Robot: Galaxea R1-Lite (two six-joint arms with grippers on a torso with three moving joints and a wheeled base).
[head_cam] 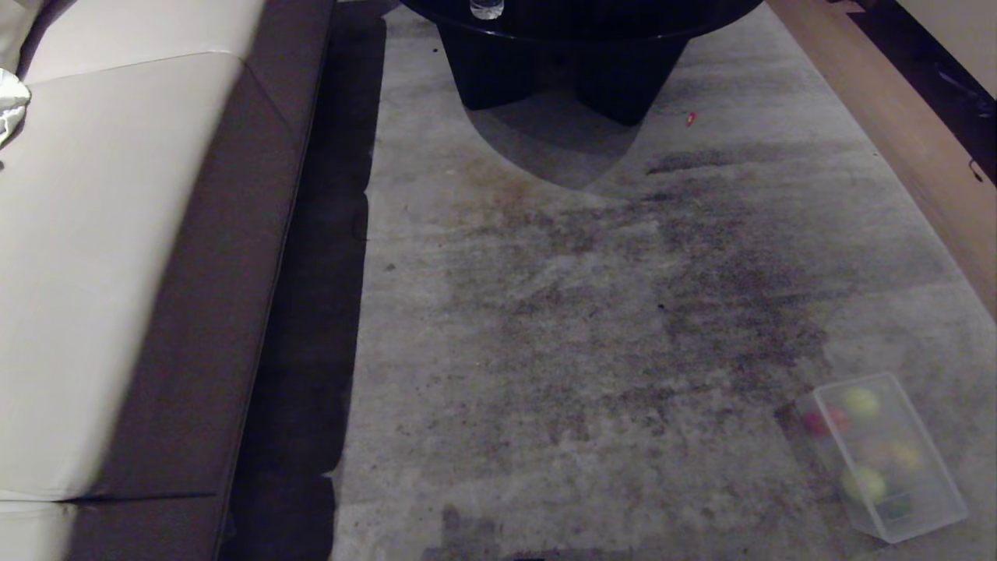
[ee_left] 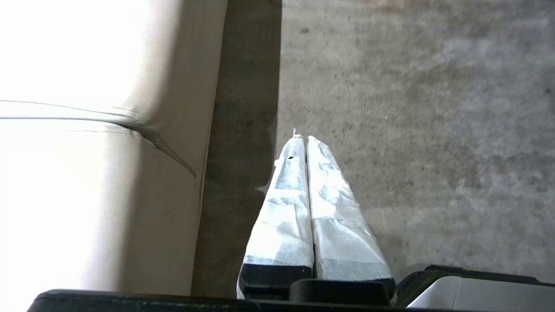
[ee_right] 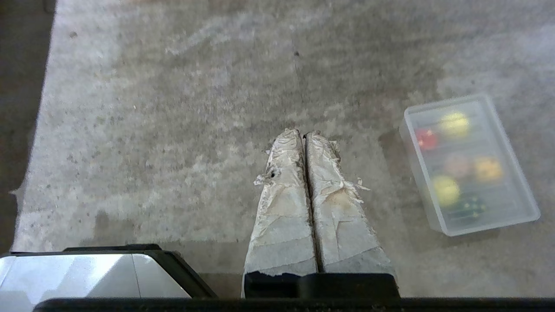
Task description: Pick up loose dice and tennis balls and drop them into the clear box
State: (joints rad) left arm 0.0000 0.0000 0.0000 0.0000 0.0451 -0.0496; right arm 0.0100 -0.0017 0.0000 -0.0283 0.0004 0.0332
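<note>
**Balls and dice sit in the box, both hands closed and empty**

The clear box [head_cam: 888, 456] stands on the grey carpet [head_cam: 561, 312] at the robot's right, near the lower right corner of the head view. Inside it lie the two tennis balls [ee_right: 454, 123], one toward each end. The red die [ee_right: 426, 138] sits beside the farther ball, the yellow die [ee_right: 488, 169] and the tan die [ee_right: 457, 164] lie around the middle, and the dark green die [ee_right: 468, 208] rests at the near end, next to the other ball.

The right hand [ee_right: 305, 134] hangs above bare carpet, beside the box and apart from it; its tape-wrapped fingers are pressed together with nothing between them. The left hand [ee_left: 302, 138] is likewise closed on nothing, poised over the carpet's edge just beside the cream sofa [head_cam: 117, 234].

Farther ahead stands a black round desk [head_cam: 576, 47] with a small glass [head_cam: 487, 8] on its top. A tiny red speck [head_cam: 691, 118] lies on the carpet near it.
</note>
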